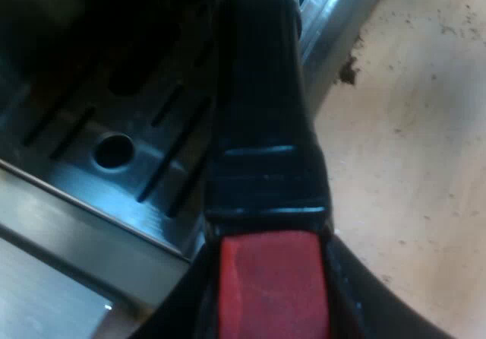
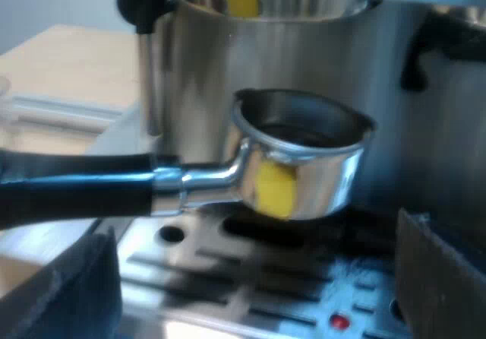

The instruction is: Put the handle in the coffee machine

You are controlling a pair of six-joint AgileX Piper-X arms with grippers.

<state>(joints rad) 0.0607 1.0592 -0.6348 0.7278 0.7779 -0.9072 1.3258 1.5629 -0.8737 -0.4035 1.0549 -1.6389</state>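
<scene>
Grasping the dark handle [image 1: 262, 111] of the holder [image 2: 304, 164] at its red end with the left gripper [image 1: 266, 316] — holding its metal basket above the drip tray [image 2: 228, 278], just under the espresso machine [image 2: 190, 65] head, apart from it. Hovering with the right gripper [image 2: 258, 301] released, low over the tray.

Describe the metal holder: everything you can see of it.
The holder is a shiny metal cup with a dark inside, joined by a metal neck to a black handle that ends in red. It lies level in the air, cup open upward, above the machine's slotted drip tray and under its brewing head, not yet locked in. The left gripper is closed on the red end; nothing else touches it.
</scene>
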